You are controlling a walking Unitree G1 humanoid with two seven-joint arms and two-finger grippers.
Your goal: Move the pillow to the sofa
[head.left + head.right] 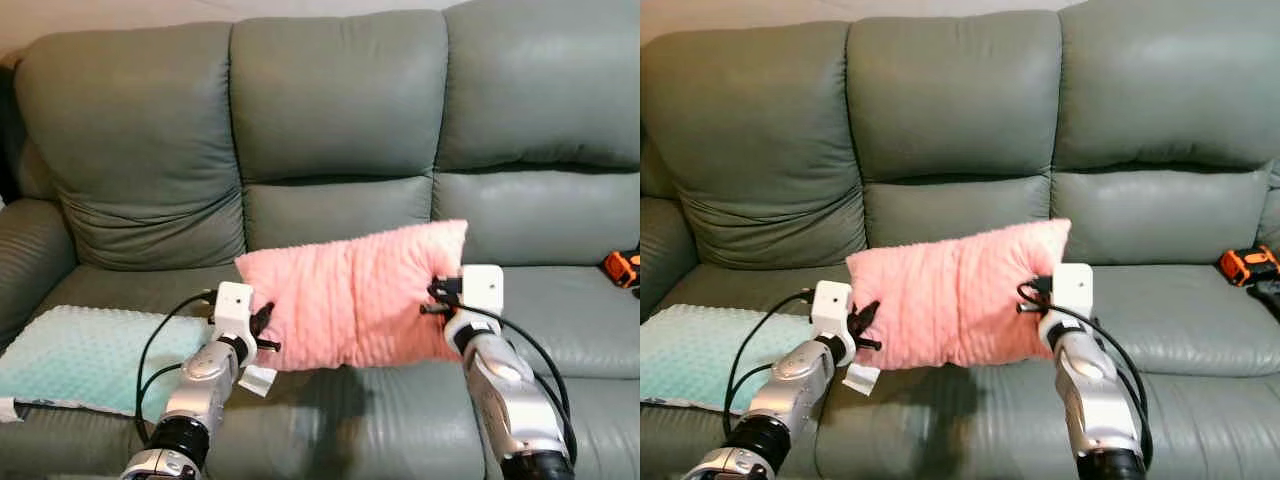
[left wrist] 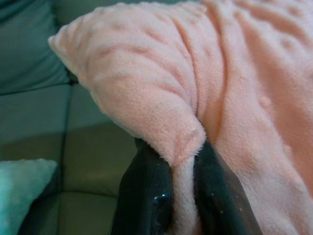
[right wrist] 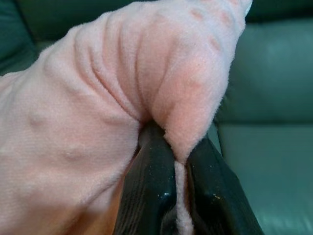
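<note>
A pink dotted plush pillow (image 1: 352, 292) hangs in the air above the seat of a grey-green leather sofa (image 1: 330, 110), stretched between my two arms. My left gripper (image 1: 264, 328) is shut on the pillow's lower left edge; the left wrist view shows its fabric (image 2: 234, 88) pinched between the black fingers (image 2: 146, 196). My right gripper (image 1: 438, 296) is shut on the pillow's right edge, where the right wrist view shows a fold of the pillow (image 3: 122, 93) squeezed between both fingers (image 3: 151, 191). A white tag (image 1: 257, 380) dangles under the pillow.
A mint-green dotted pillow (image 1: 85, 355) lies on the sofa's left seat. An orange and black power tool (image 1: 1247, 263) rests on the right seat. The middle seat cushion (image 1: 350, 420) lies under the held pillow.
</note>
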